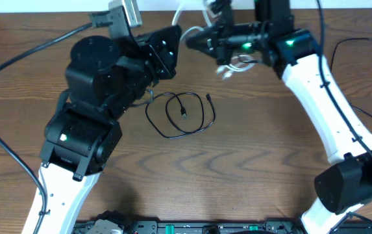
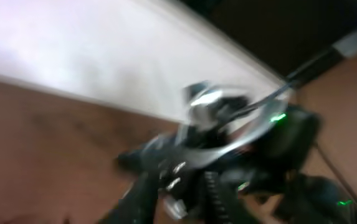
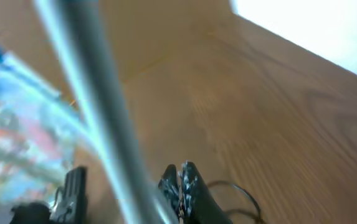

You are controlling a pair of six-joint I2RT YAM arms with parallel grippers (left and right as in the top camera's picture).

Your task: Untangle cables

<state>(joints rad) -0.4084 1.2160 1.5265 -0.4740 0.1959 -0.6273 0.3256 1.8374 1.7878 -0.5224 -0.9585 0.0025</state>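
Note:
The black cable (image 1: 182,114) lies in a loose loop on the table's middle; part of it shows in the right wrist view (image 3: 240,193). The white cable (image 1: 228,65) is lifted off the table at the back. One strand (image 1: 179,16) rises between the two grippers, and it crosses the right wrist view as a blurred band (image 3: 97,93). My right gripper (image 1: 192,38) (image 3: 181,180) points left with its fingers pressed together beside that strand. My left gripper (image 1: 171,45) faces it closely. The left wrist view is motion-blurred and shows the right gripper (image 2: 215,155) with a white arc.
Thick black robot leads run along the left side (image 1: 4,71) and the far right (image 1: 367,110) of the wooden table. A white wall edge (image 1: 56,5) borders the back. A dark rail (image 1: 192,227) sits at the front edge.

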